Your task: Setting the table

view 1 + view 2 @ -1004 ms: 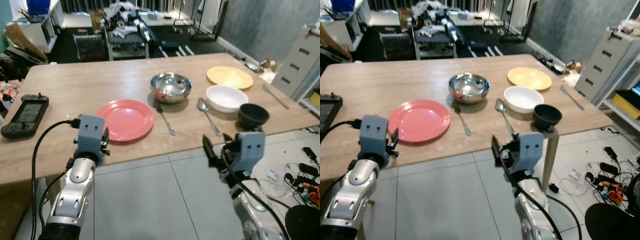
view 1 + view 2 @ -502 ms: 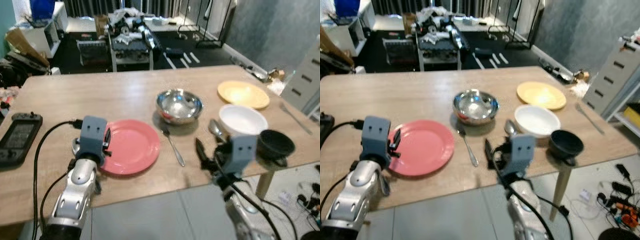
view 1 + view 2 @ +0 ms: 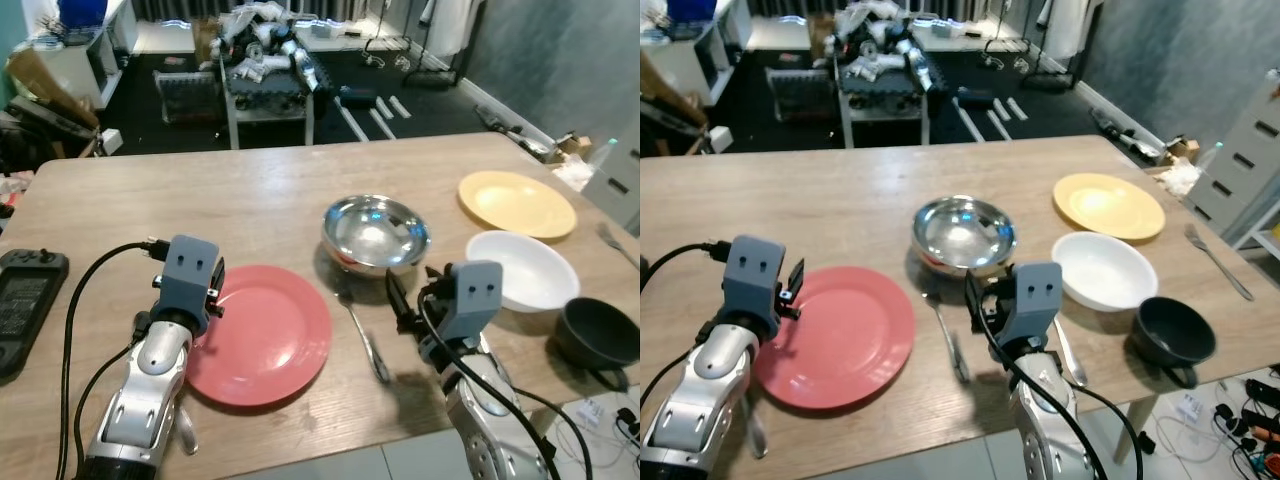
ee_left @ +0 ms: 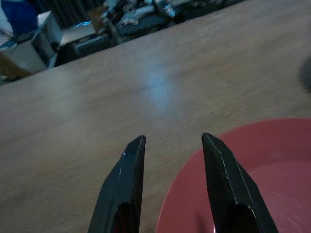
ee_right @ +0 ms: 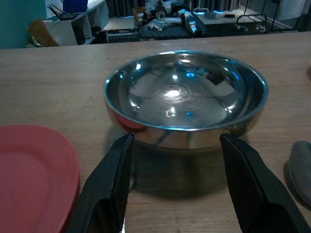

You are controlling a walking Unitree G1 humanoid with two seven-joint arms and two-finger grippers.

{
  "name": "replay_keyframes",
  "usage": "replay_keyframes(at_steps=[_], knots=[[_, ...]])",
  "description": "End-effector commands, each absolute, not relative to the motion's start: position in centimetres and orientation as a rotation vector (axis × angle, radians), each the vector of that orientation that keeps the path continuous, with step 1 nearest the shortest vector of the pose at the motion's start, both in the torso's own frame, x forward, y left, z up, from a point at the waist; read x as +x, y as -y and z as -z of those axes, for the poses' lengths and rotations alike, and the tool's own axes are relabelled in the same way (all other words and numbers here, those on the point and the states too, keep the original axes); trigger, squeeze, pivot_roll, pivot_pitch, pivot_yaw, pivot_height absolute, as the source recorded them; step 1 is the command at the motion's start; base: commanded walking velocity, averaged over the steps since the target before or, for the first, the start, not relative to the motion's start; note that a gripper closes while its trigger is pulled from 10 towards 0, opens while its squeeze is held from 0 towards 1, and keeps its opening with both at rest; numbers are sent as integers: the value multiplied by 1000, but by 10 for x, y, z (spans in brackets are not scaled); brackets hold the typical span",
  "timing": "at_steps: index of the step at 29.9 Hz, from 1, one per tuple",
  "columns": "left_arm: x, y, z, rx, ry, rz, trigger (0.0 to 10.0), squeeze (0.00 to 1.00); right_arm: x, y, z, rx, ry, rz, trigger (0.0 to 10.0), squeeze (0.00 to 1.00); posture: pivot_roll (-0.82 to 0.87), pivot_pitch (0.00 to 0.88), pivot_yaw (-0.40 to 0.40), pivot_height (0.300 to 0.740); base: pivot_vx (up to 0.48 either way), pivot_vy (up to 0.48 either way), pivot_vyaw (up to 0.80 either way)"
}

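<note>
Right gripper first: its two black fingers are spread wide and empty, hovering low over the light wooden table, pointed straight at the shiny steel bowl just ahead. Below that gripper a metal fork lies on the wood between the bowl and the round red plate, its tined end near the steel bowl and its handle running toward the table's near edge.

Over on the other side, the left gripper is parted as well, holding nothing, one finger above bare wood and the other above the red plate's left rim.

Out to the robot's right sits a white bowl, a spoon lying just beside it on the near side. Behind the white bowl rests a flat yellow plate, and nearer the table's edge stands a dark cup-like bowl. Another fork lies well apart at the far right. A black handheld controller rests at the table's left end.
</note>
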State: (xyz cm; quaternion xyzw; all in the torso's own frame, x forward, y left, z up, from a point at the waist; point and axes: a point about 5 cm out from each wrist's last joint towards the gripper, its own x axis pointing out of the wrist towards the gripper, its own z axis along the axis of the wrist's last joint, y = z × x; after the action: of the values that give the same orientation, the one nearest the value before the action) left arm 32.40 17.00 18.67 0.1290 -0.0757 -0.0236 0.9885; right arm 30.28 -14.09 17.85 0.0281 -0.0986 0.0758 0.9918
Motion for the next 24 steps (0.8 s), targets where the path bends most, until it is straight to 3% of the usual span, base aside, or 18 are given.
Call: replay_keyframes(at_steps=[1,15,24], knots=[[318,-168,-189,236,166,119,10000,0,304,149,-172,58,159,-114,10000,0,65,98,46,740,0,0,0],[319,-163,-213,260,233,255,10000,0,327,153,-165,315,15,-11,10000,0,91,130,24,740,0,0,0],[303,-163,-236,427,311,400,10000,0,368,149,-195,465,19,-59,10000,0,132,192,-14,740,0,0,0]])
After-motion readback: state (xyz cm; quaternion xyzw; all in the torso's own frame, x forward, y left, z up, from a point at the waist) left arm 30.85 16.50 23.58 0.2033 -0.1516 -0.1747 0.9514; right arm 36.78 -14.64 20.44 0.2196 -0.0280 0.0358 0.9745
